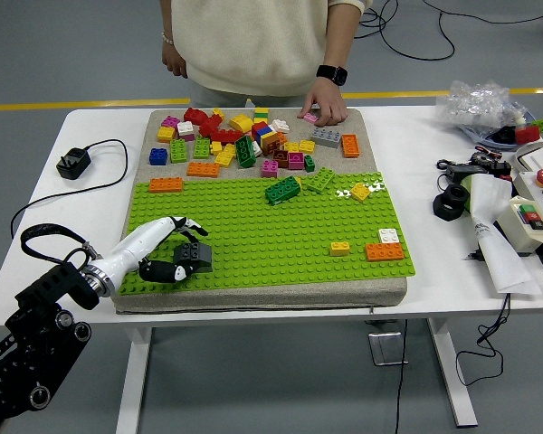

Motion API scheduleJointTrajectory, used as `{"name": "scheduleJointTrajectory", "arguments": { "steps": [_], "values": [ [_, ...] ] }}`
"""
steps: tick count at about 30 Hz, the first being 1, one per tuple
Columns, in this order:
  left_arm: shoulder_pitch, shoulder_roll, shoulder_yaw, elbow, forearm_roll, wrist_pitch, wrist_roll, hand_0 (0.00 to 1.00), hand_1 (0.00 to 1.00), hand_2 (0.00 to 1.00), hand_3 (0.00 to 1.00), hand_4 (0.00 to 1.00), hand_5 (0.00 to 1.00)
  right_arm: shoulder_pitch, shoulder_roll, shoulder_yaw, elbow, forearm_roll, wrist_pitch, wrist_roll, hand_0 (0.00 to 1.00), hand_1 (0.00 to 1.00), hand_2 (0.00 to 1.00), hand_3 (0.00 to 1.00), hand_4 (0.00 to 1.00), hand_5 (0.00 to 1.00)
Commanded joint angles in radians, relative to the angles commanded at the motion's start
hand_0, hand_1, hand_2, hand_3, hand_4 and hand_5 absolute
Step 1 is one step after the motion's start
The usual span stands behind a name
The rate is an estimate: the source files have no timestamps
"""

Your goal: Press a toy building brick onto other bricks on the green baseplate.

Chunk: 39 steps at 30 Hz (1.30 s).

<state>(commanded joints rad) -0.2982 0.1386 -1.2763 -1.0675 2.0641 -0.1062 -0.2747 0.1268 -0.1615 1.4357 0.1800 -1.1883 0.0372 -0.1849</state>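
White worktop (90, 271) carrying a green baseplate (271, 235) across its middle, loose bricks (244, 140) heaped along the far edge behind it. Left hand (167, 253) down at the baseplate's near-left corner, fingers open around a dark grey brick (195, 257) sitting on the studs. Person's hand (324, 101) resting on a small pink brick (309, 117) at the far edge.

The left hand (167, 253) reaches in from the lower left, its fingers curled downward.

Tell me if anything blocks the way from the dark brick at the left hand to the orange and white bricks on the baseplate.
Yes: a small yellow brick sits on the baseplate between the dark brick and the orange brick.
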Motion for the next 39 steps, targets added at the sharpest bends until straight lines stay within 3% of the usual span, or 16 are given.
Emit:
{"name": "scheduleJointTrajectory", "arguments": {
  "steps": [39],
  "values": [
    [-0.017, -0.004, -0.003, 0.006, -0.003, 0.000, 0.000, 0.931, 0.759, 0.641, 0.746, 0.800, 0.002, 0.001, 0.000, 0.002, 0.000, 0.003, 0.003, -0.001, 0.786, 0.709, 0.754, 0.763, 0.998, 0.691]
  ]
}}
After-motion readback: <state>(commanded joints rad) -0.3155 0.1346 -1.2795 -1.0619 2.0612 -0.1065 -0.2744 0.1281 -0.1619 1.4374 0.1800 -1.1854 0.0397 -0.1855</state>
